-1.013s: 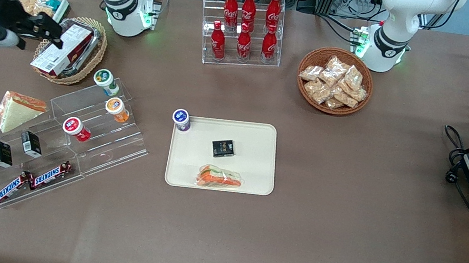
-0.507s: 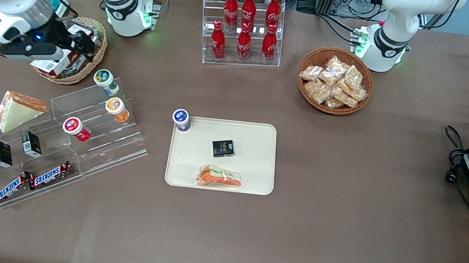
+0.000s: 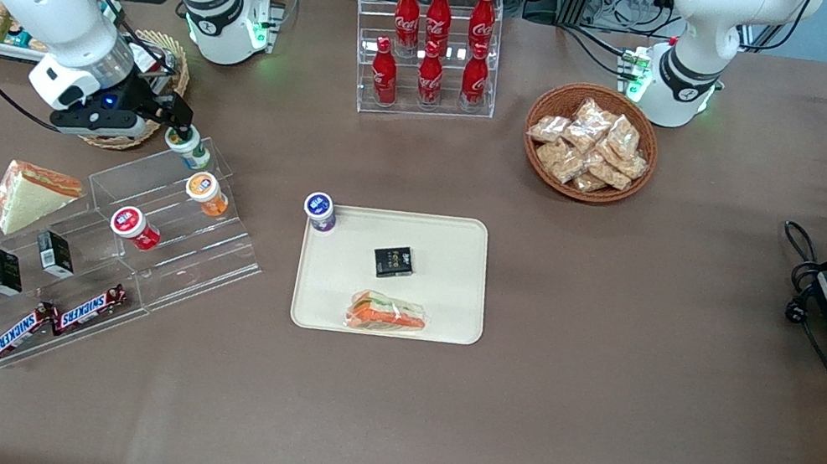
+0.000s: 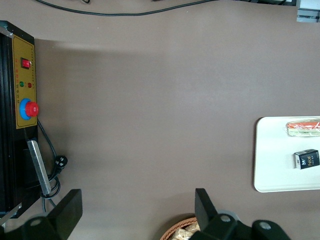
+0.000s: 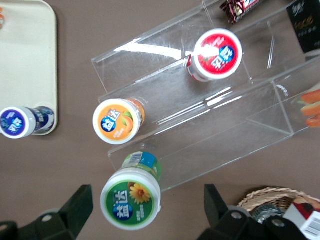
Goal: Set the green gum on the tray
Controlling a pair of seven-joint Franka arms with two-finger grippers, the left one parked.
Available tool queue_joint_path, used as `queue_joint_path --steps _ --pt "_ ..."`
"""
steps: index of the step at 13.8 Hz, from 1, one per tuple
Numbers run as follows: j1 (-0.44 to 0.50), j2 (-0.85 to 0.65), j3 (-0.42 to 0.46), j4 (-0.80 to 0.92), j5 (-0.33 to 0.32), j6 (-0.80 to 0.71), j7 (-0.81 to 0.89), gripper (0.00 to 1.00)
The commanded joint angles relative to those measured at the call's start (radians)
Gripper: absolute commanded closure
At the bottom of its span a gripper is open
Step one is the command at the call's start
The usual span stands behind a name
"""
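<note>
Approaching: gripper (image 5: 145, 210) hovering spread around gum (image 5: 131, 198), not yet clamped.
Remaining: grasping, carrying to tray (image 3: 455, 239).

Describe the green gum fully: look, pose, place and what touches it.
The green gum is a small round bottle with a green body and a white lid bearing a green-and-yellow flower label. It stands upright on the top step of the clear stepped rack, above the orange gum. The tool hovers just over it, fingers open on either side of the lid, not touching. It is not on the tray.
</note>
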Motion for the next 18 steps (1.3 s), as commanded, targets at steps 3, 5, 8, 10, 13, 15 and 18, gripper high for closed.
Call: queue_joint_path --steps 3,5,8,10,13,15,18 --pt "0.083 -0.009 0.000 -0.051 0.023 0.059 0.133 0.01" --pt "0.084 0.000 -0.001 -0.051 0.023 0.066 0.133 0.01" --pt "0.083 -0.002 -0.001 -0.067 0.023 0.086 0.121 0.01" --pt "0.081 -0.003 -0.001 -0.071 0.023 0.089 0.112 0.01" --pt "0.077 -0.003 -0.006 -0.070 0.025 0.085 0.093 0.01" --pt "0.077 -0.002 -0.006 -0.071 0.025 0.086 0.093 0.01" --pt "0.075 -0.009 -0.008 -0.059 0.025 0.056 0.095 0.01"
